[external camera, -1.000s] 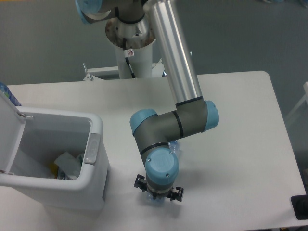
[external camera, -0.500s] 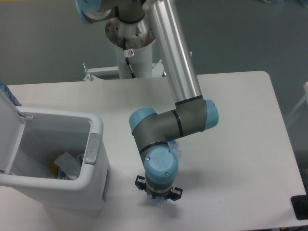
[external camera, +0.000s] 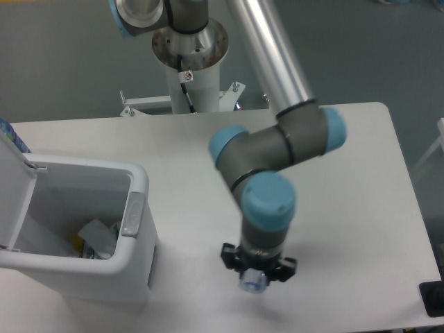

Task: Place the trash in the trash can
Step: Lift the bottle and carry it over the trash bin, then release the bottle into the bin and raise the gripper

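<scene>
The gripper [external camera: 254, 277] is seen low in the frame, right of centre, with the jaws pinched on the clear plastic bottle [external camera: 252, 280], of which only a bluish, translucent end is shown beneath the black jaw housing. Compared with the earlier frames, the arm's wrist and the gripper have been shifted to the right and appear larger, as though raised towards the camera, and the bottle has been carried along with them; a soft shadow is cast on the bench [external camera: 347, 208] below it. The trash can [external camera: 135, 208] is left unchanged at the lower left of the frame, with its lid [external camera: 14, 187] swung open and the grey push tab [external camera: 132, 214] shown on its right rim. Crumpled scraps [external camera: 94, 237] are seen inside it, as before.
</scene>
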Robot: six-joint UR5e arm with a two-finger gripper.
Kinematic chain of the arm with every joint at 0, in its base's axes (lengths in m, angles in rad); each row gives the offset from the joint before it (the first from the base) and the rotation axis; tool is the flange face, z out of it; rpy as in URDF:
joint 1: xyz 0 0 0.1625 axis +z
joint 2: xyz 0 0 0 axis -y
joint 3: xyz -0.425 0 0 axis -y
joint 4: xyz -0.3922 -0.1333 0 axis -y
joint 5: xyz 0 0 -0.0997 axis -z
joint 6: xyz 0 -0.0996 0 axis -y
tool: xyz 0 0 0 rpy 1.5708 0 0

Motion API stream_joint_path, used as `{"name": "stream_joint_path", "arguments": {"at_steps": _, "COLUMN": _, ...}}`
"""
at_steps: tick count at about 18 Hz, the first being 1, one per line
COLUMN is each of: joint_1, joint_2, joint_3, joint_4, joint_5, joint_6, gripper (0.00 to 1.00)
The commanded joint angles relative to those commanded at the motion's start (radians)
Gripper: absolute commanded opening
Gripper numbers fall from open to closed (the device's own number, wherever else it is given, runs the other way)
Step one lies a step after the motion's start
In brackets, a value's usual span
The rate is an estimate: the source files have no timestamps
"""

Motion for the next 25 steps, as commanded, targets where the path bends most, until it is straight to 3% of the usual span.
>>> {"name": "stream_joint_path", "arguments": {"at_steps": 2, "joint_1": 0.028, "joint_2": 0.057, "joint_3": 0.009, "joint_4": 0.018, "joint_5": -0.153, "joint_6": -0.029, "gripper": 0.24}}
{"name": "stream_joint_path", "arguments": {"at_steps": 5, "joint_1": 0.058, "joint_2": 0.123, "joint_3": 0.043, "joint_4": 0.054, "joint_5": -0.431, "joint_6": -0.217, "gripper": 0.24}}
{"name": "stream_joint_path", "arguments": {"at_steps": 7, "joint_1": 0.066, "joint_2": 0.154, "joint_3": 0.057, "joint_4": 0.087, "joint_5": -0.545, "joint_6": -0.291, "gripper": 0.24}}
{"name": "stream_joint_path", "arguments": {"at_steps": 12, "joint_1": 0.005, "joint_2": 0.194, "joint_3": 0.055, "joint_4": 0.127, "joint_5": -0.651, "joint_6": -0.337, "gripper": 0.24}}
{"name": "stream_joint_path", "arguments": {"at_steps": 14, "joint_1": -0.047, "joint_2": 0.195, "joint_3": 0.055, "joint_4": 0.13, "joint_5": -0.653, "joint_6": -0.342, "gripper": 0.24}}
{"name": "stream_joint_path", "arguments": {"at_steps": 18, "joint_1": -0.133, "joint_2": 0.197, "joint_3": 0.055, "joint_4": 0.19, "joint_5": -0.653, "joint_6": -0.344, "gripper": 0.25}}
{"name": "stream_joint_path", "arguments": {"at_steps": 21, "joint_1": -0.19, "joint_2": 0.195, "joint_3": 0.034, "joint_4": 0.193, "joint_5": -0.647, "joint_6": -0.342, "gripper": 0.27}}
{"name": "stream_joint_path", "arguments": {"at_steps": 23, "joint_1": -0.201, "joint_2": 0.187, "joint_3": 0.014, "joint_4": 0.21, "joint_5": -0.645, "joint_6": -0.331, "gripper": 0.37}}
{"name": "stream_joint_path", "arguments": {"at_steps": 25, "joint_1": -0.218, "joint_2": 0.175, "joint_3": -0.018, "joint_4": 0.273, "joint_5": -0.644, "joint_6": -0.319, "gripper": 0.62}}
